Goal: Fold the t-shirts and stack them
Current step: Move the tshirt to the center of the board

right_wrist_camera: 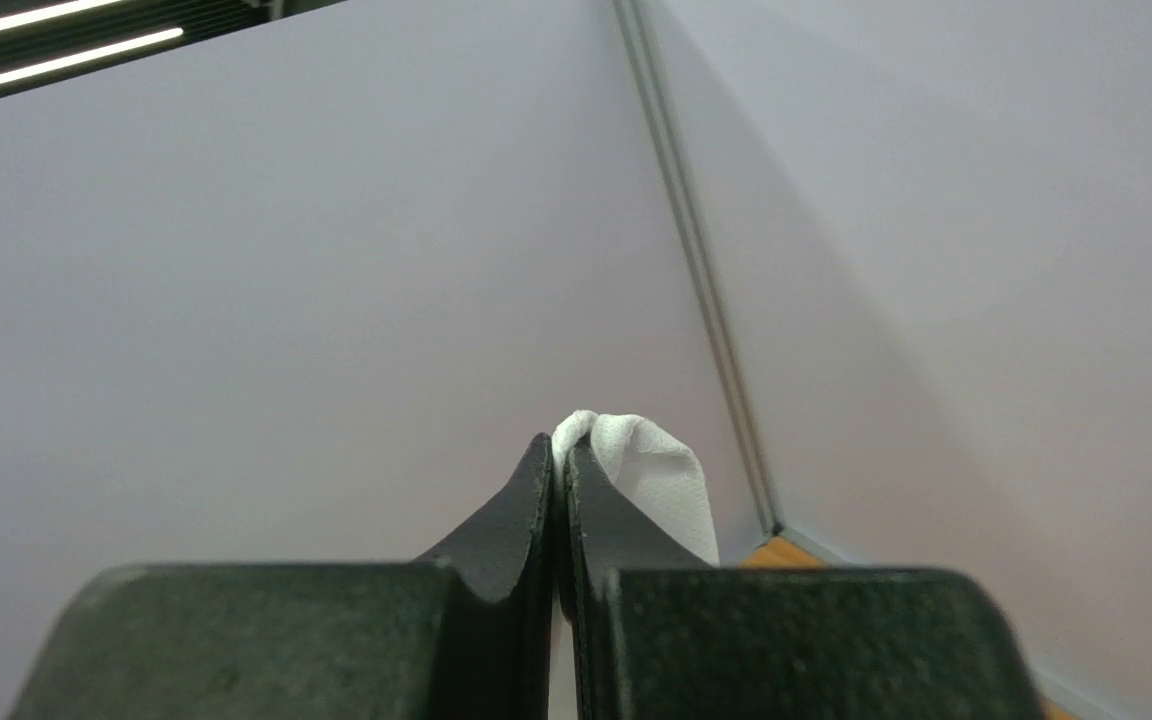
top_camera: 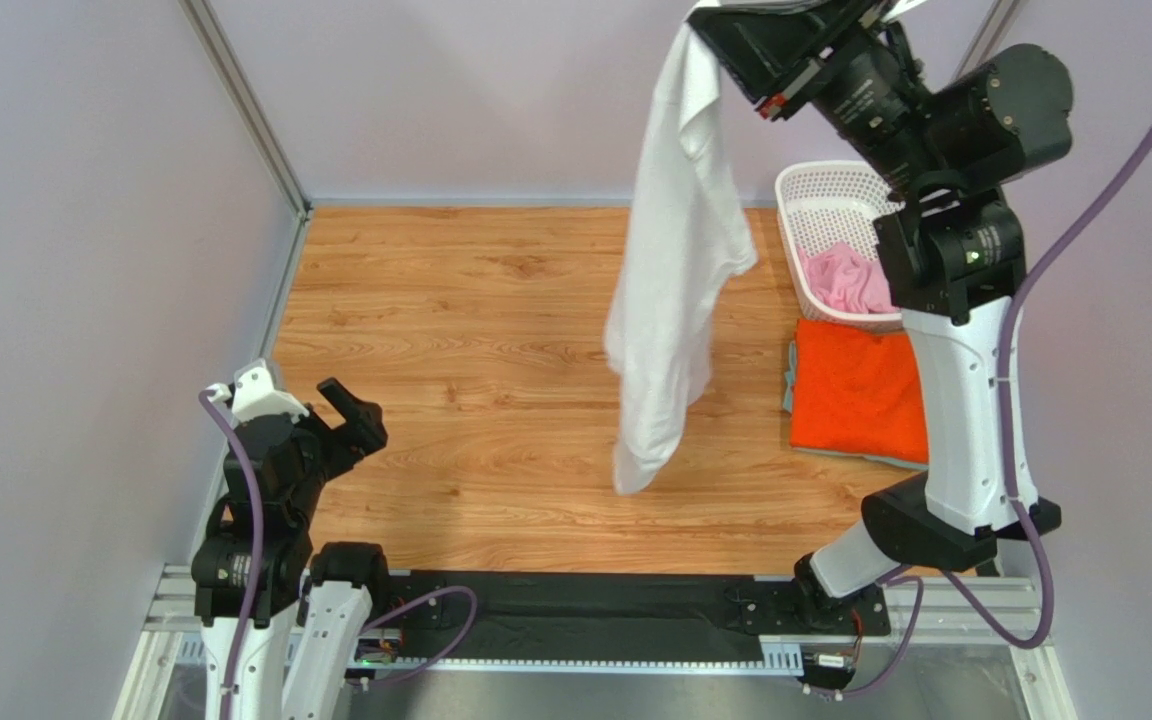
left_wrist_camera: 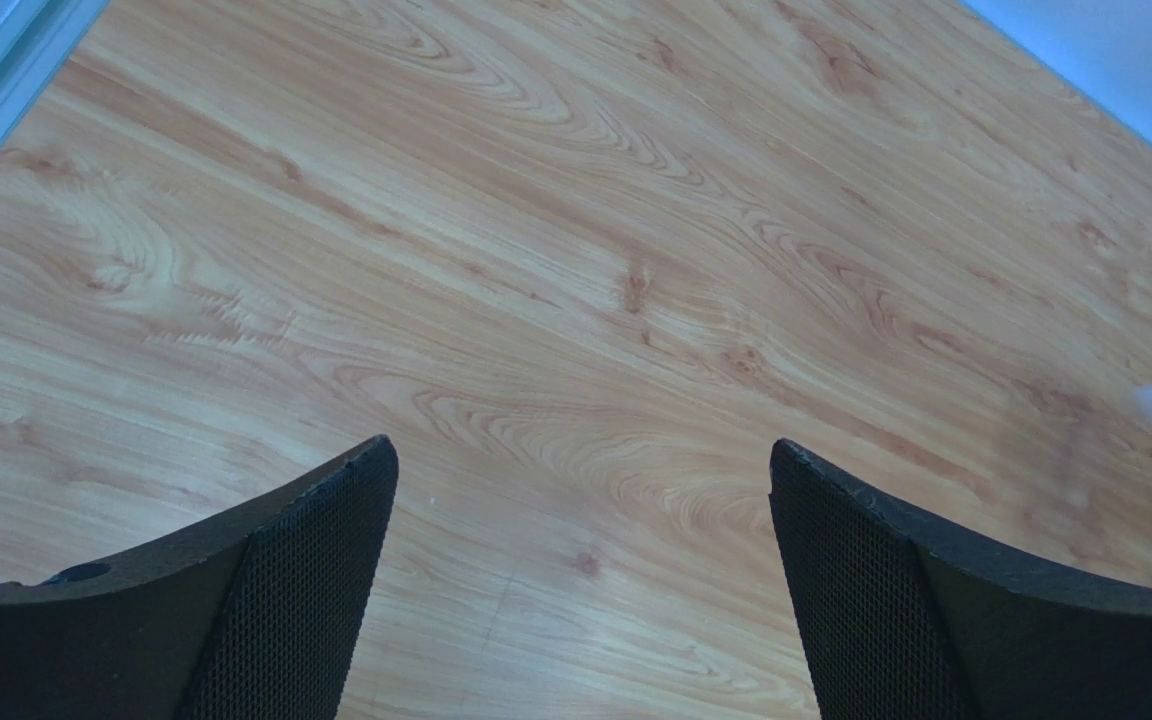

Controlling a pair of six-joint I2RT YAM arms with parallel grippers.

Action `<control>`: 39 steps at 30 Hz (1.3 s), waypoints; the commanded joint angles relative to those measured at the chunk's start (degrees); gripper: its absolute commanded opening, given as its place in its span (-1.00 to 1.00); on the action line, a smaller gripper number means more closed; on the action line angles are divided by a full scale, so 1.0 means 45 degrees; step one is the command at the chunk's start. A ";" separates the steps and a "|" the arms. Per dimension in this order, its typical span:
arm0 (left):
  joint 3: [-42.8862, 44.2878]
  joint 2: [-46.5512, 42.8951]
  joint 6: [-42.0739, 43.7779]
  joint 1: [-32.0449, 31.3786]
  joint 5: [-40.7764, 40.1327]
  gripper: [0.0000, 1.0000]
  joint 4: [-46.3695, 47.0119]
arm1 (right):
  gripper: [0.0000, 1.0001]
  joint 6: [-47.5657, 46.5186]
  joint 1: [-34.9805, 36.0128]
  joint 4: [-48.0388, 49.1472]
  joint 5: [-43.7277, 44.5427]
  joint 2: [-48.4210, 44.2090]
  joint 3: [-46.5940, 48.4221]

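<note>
Wood-grain table [top_camera: 462, 300] between pale walls, one shirt hanging.
Right gripper [right_wrist_camera: 558, 462], raised high at the far right, is pinched tight on the white t-shirt [top_camera: 680, 255], which dangles full length with its lower end over mid-table. Orange t-shirt [top_camera: 860, 390] lies folded at the right edge; pink t-shirt [top_camera: 853, 278] sits crumpled in the white basket [top_camera: 808, 188] just beyond it. Left gripper [left_wrist_camera: 579, 495] hovers near-left, fingers spread apart, holding nothing.
</note>
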 commanded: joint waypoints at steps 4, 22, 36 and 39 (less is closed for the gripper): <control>0.0121 0.0157 -0.0536 0.0074 0.0422 0.99 -0.0059 | -1.00 0.0267 0.1832 0.0518 0.1296 0.0118 -0.0527; -0.2160 0.1970 -0.2039 0.0074 0.4127 0.99 0.1030 | 0.14 -0.0023 -0.1877 0.0032 0.5594 0.0521 -1.3910; -0.5190 0.3868 -0.3757 -0.0960 0.3940 0.99 0.3162 | 1.00 -0.1549 -0.1567 -0.1320 0.7198 -0.1695 -1.6403; -0.5562 0.4277 -0.3955 -0.1078 0.3509 0.99 0.3202 | 1.00 -0.1354 -0.1508 -0.1123 0.6982 -0.2420 -1.7480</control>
